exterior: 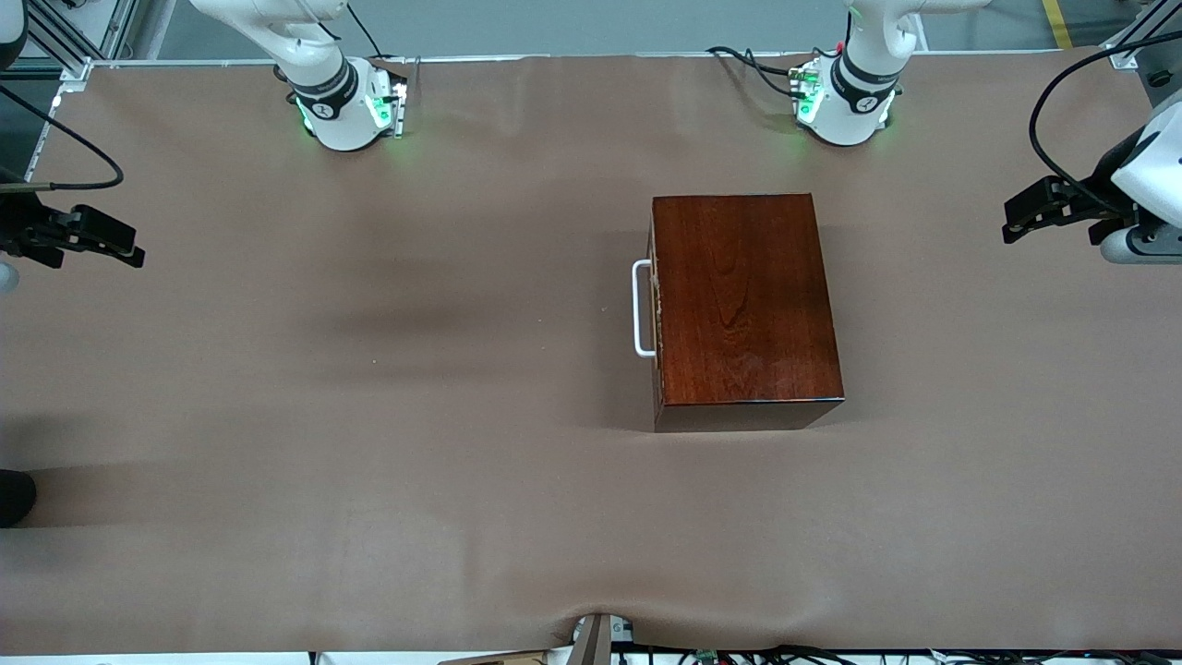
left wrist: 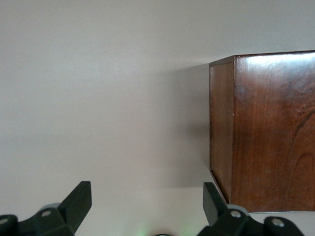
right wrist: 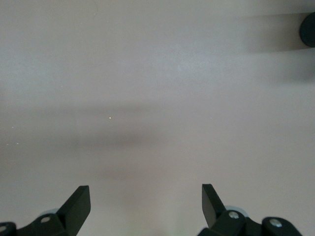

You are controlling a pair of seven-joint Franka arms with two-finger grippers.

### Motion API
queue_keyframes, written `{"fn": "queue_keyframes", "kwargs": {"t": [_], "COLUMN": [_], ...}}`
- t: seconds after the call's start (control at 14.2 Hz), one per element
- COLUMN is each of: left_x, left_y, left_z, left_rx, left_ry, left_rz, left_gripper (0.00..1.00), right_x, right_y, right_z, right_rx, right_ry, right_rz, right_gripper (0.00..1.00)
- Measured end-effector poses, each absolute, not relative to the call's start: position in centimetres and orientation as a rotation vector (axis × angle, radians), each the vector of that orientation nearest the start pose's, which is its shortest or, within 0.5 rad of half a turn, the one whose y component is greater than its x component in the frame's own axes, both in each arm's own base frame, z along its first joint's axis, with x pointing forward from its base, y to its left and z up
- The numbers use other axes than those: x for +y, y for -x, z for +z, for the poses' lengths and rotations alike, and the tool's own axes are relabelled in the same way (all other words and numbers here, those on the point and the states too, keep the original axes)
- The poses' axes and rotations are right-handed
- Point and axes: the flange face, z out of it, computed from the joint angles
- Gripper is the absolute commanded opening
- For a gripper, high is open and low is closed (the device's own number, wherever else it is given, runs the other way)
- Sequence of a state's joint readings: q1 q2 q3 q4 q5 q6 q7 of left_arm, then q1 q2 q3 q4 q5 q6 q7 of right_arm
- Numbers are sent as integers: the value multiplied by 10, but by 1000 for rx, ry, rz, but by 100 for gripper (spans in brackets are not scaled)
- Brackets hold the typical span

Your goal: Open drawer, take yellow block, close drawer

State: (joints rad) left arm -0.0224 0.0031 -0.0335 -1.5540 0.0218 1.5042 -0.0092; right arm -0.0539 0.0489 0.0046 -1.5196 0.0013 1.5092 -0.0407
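At the right arm's end of the worktop (exterior: 369,517), the right gripper (exterior: 129,249) hangs in the air above the brown cover, close to the edge of the front view. Its fingers (right wrist: 78,202) stand wide apart with nothing between them; the right wrist view shows only bare cover under them, crossed by a soft shadow, and a dark round object (right wrist: 309,29) at the rim of that picture. This arm waits, touching nothing.

Toward the middle of the worktop, somewhat toward the left arm's end, stands the glossy reddish-brown wooden box (exterior: 746,300). The drawer (exterior: 656,309) is shut, its front flush with the box's side that faces the right arm's end. The white U-shaped handle (exterior: 639,309) sticks out from that front, with no gripper on it. The yellow block does not show in any view.

At the left arm's end, the left gripper (exterior: 1011,217) hovers above the cover, well apart from the box. Its fingers (left wrist: 78,200) are also spread wide and hold nothing. The left wrist view looks down at the worktop and shows the glossy top and a plain side of the box (left wrist: 266,132), with the box's shadow lying on the cover beside it. Neither finger touches the wood.

The two white arm bases, with green lights glowing, stand along the edge of the worktop farthest from the front camera.
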Motion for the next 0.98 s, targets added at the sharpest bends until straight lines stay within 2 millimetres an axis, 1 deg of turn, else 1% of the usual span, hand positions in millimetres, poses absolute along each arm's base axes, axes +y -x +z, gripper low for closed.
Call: {"fn": "queue_keyframes", "kwargs": {"t": [0.21,0.56,0.7,0.84,0.98], "left_x": [-27,-23,-24,-29,-43], "left_y": [-554,-585,-597,-607,-611], "left_z": [623,599,595,590,587], "left_rx": [68,65,67,80,59], "left_ry": [3118,3114,3115,3107,3108], "left_rz": [49,-49,-70,-71,-69], "left_gripper": [100,100,100,100,100], "right_x": [-28,-28,-28,-28,-28], "right_y": [-562,-562,-562,-562,-562], "right_z": [616,616,616,616,616], "right_rx": [13,14,14,13,13], "right_ry": [3136,3136,3136,3136,3136], "right_rz": [93,93,93,93,93], "right_gripper": [100,100,100,100,100]}}
